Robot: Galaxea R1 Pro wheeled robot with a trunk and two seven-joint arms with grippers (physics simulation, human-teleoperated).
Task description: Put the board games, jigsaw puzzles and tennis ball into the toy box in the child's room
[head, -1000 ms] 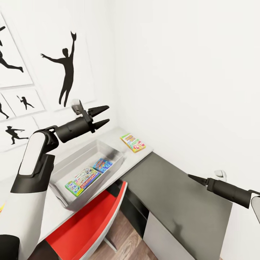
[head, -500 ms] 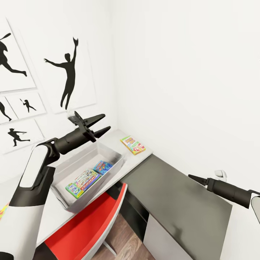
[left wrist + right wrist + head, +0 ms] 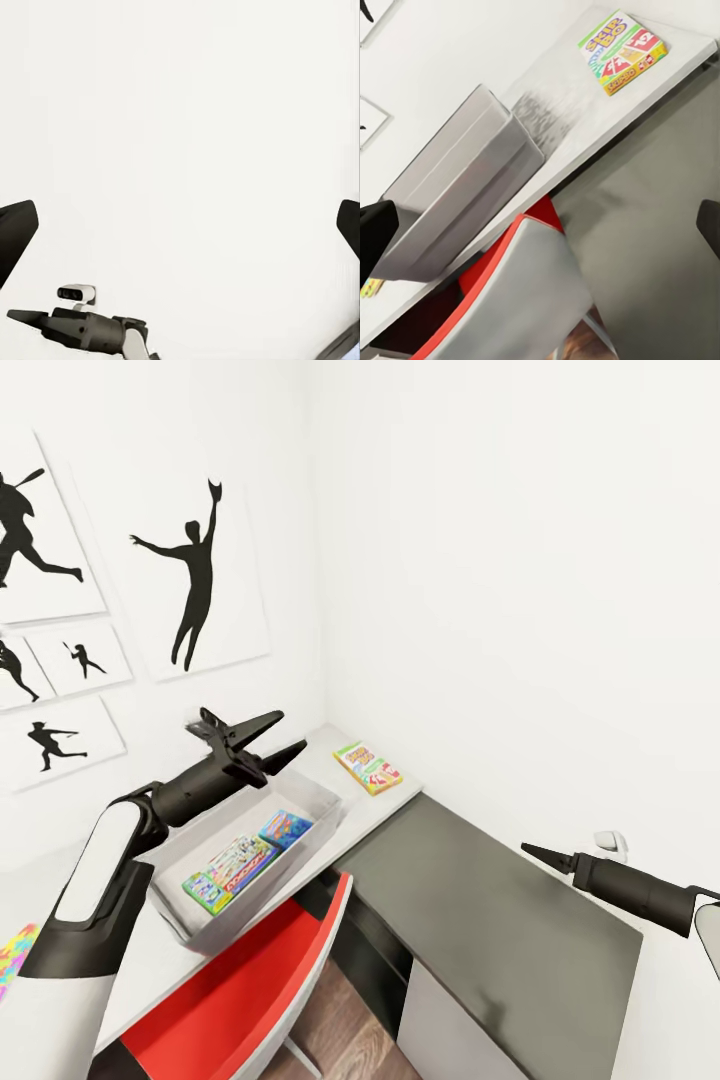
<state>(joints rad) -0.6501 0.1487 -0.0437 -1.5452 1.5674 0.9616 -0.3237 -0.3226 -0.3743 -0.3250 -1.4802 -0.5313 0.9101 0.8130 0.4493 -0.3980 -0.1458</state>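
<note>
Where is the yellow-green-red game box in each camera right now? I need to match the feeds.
Head view: the yellow-green-red game box lies flat on the pale table top near the wall corner, beyond the toy box.
Right wrist view: the box lies on the same pale top, apart from the toy box.
Left wrist view: not in this picture.
Shared landmark: the toy box's grey wall.

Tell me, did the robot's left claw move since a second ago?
Yes. The left gripper has dropped: it was level with the jumping silhouette poster's bottom edge and now hangs below it, closer to the toy box rim.
</note>
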